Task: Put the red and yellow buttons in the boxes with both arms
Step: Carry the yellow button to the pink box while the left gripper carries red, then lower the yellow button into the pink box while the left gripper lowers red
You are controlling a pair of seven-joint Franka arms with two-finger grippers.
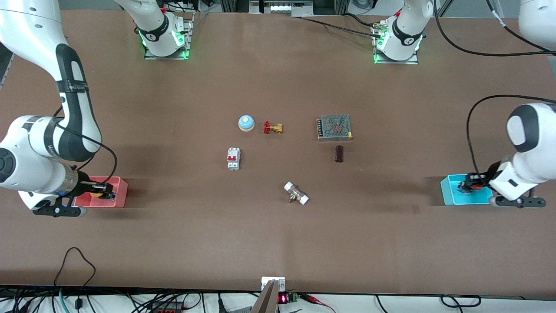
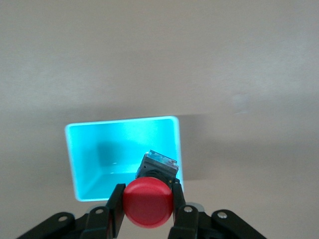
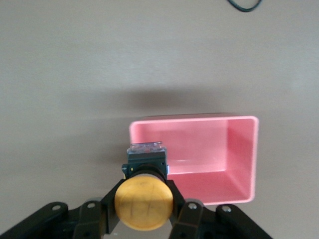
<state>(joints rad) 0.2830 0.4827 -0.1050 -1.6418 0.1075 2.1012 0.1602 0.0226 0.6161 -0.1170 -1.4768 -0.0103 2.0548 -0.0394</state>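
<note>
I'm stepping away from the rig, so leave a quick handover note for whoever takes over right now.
Left gripper: shut on the red button, held over the cyan box.
Right gripper: shut on the yellow button, held over the pink box.
Done: both buttons picked up and carried to the boxes.
Left: open each gripper to drop its button in, then pull both arms away.

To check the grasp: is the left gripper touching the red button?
Touching. In the left wrist view, both fingers of the left gripper press against the red button.
</note>
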